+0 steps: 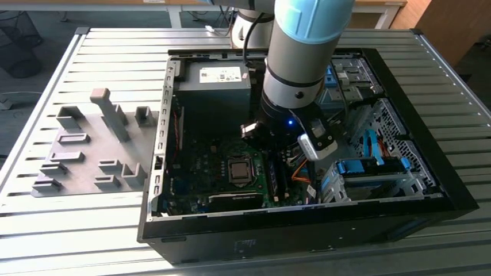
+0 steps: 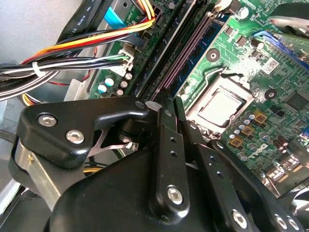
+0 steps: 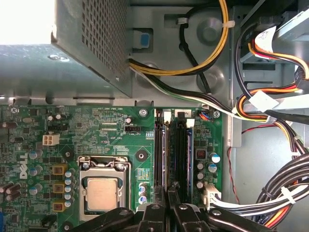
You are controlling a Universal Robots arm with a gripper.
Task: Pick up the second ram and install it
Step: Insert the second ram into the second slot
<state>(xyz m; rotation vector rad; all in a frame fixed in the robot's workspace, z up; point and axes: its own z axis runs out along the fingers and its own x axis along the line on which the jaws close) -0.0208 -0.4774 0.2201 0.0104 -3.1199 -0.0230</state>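
gripper (image 3: 167, 205): sat low over the memory slots, fingers pressed together; whether they pinched anything i could not tell.
holder blocks (image 1: 88, 146): stood on the table at the exterior view's left.
second ram (image 3: 188, 162): seemingly the bluish stick standing in a slot beside the gripper.
handling: likely light, stiff, fragile; best held by its long edges.

Even, diffuse light is seen on the slatted table (image 1: 115, 52) in the exterior view, while the interior of the computer case (image 1: 429, 172) is left in shadow. A blue indicator light (image 1: 289, 122) is lit on the arm. In the first wrist view, the power supply housing (image 3: 29, 21) is overexposed to white. In the second wrist view, the gripper (image 2: 166, 111) is rendered soft at close range, and glare is noted on the motherboard (image 2: 246, 63).
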